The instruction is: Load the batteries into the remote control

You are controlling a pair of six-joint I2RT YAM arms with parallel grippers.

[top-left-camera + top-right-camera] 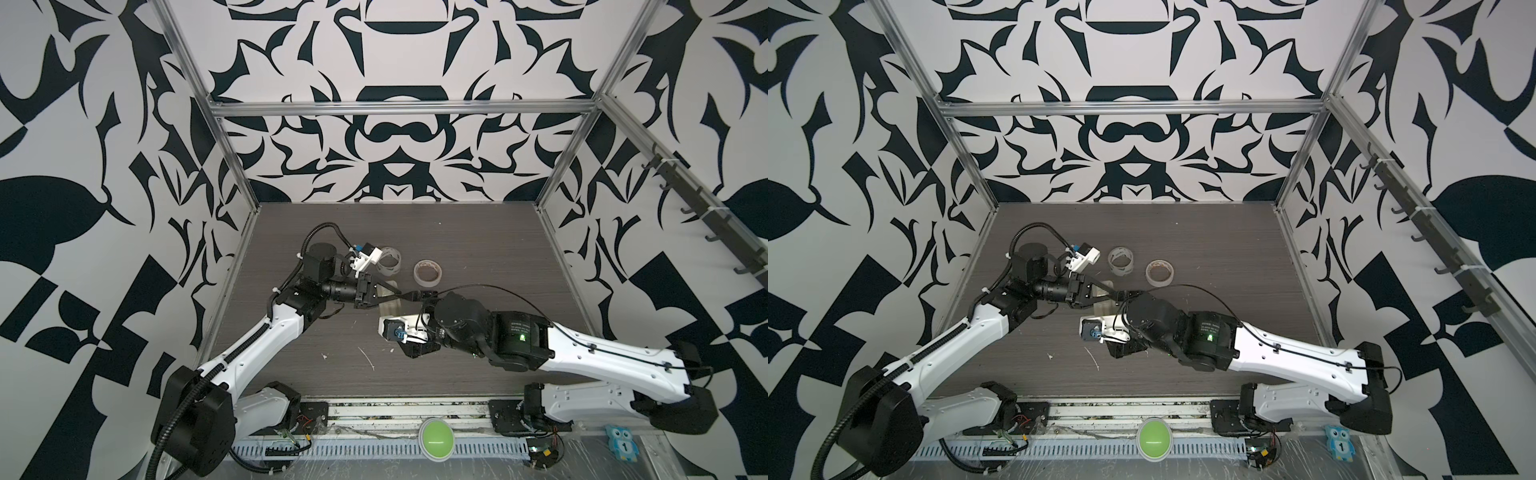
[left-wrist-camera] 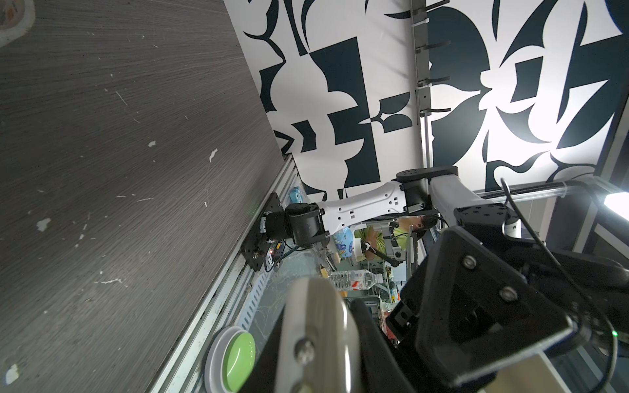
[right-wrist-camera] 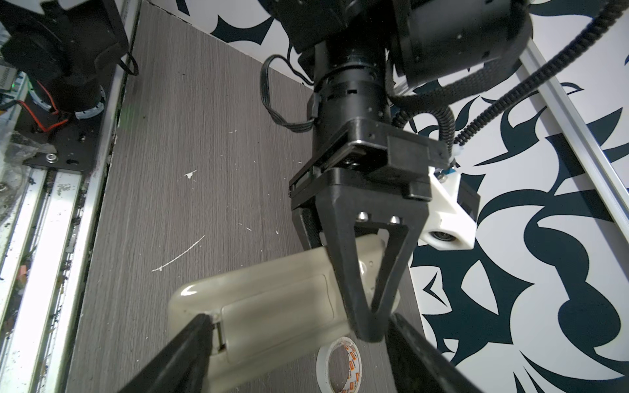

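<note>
Now left tool (image 3: 368, 327) clamps remote control (image 3: 258, 292); right tool (image 3: 299, 318) straddles it.

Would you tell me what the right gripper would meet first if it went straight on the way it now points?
Probably the remote control, lying between its open fingers and clamped in the left gripper; depth is hard to judge.

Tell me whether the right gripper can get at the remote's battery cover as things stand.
Probably yes. The left gripper clamps the remote control near one end. That leaves the battery cover bare, and in the right wrist view nothing stands between it and the open right gripper.
</note>
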